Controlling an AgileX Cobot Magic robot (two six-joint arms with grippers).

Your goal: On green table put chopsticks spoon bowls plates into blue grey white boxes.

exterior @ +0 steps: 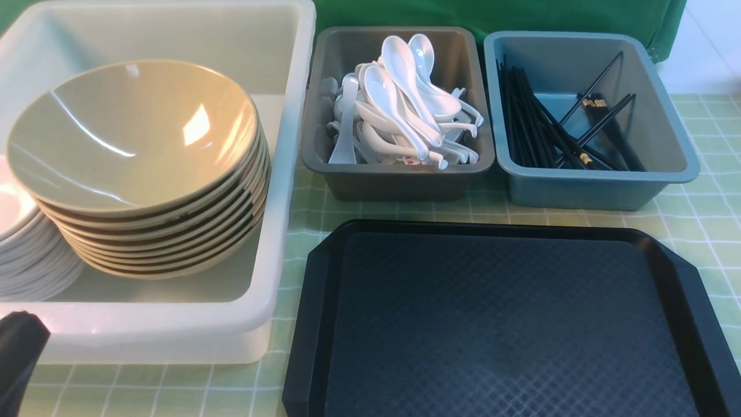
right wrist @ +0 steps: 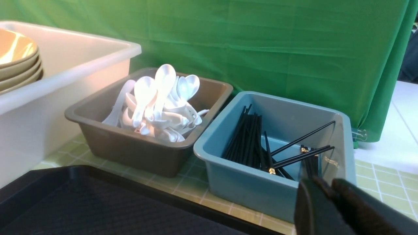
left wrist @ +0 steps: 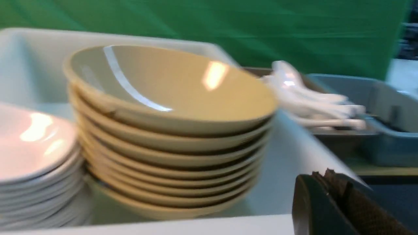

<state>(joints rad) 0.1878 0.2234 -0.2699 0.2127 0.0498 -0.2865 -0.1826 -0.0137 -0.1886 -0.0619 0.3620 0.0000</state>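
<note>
A pale green gridded cloth covers the green table (exterior: 694,220). Along its far edge sit three plastic tubs with rolled rims. The large white box (exterior: 272,243) fills the far left corner and holds a stack of about eight wide, glossy beige-olive bowls (exterior: 139,168). Pressed against the stack's left side is a pile of small white glossy plates (exterior: 23,249), too many and too cropped to count. The dark grey box (exterior: 399,174) is in the middle, heaped with glossy white soup spoons (exterior: 405,110), too tangled to count. Just right of it, the dull blue box (exterior: 602,185) holds a bundle of thin black chopsticks (exterior: 532,127), some crossed at angles.

A black textured plastic tray (exterior: 498,324) lies bare along the near edge.

The left gripper (left wrist: 329,202) hangs just outside the white box's near wall, near the bowls. The right gripper (right wrist: 329,205) hovers well back from the blue box. Both seem clenched on nothing.
</note>
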